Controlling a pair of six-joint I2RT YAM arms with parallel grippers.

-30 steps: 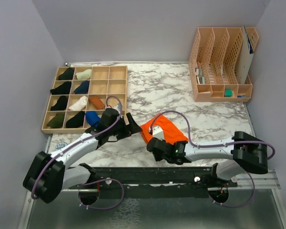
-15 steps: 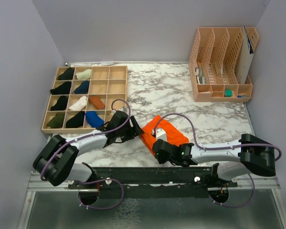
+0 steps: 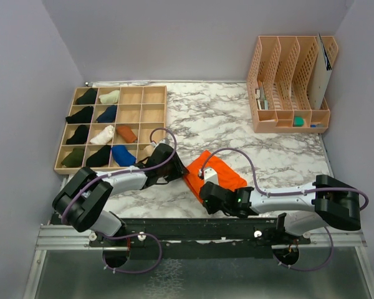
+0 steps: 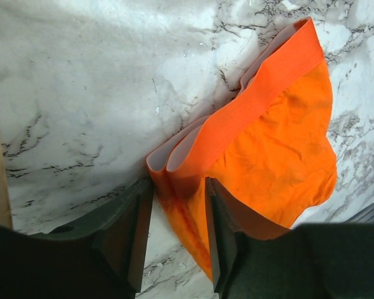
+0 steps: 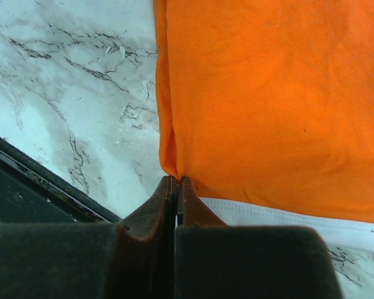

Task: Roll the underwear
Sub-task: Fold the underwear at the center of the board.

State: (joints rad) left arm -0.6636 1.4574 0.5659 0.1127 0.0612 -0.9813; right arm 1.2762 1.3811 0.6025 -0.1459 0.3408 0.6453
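Scanning from the left: the wooden divider tray [image 3: 110, 86] sits at the far left of the marble table [image 3: 224, 118]. Most of its left-hand cells hold small cloth bundles. The rust-brown brief [image 3: 126, 134] lies in a cell of the third row, third column from the left.

The left gripper [image 4: 178, 187] is low over the table, just right of the tray's near right corner. Its jaws stand apart and straddle the left corner of the orange brief [image 3: 219, 171]. A fold of the waistband [image 4: 255, 93] lies between the fingers [image 4: 136, 230], with no firm pinch visible.

The orange brief lies flat on the marble, centre-near, between the two grippers. It is creased, with the waistband's white inner face showing along its edge.

The right gripper [image 5: 176, 180] is at the brief's near edge. Its jaws are pressed together and the tips touch the cloth's corner. Cannot tell if fabric is caught between them.

A slotted file rack [image 3: 287, 81] stands at the far right, well apart from the brief.
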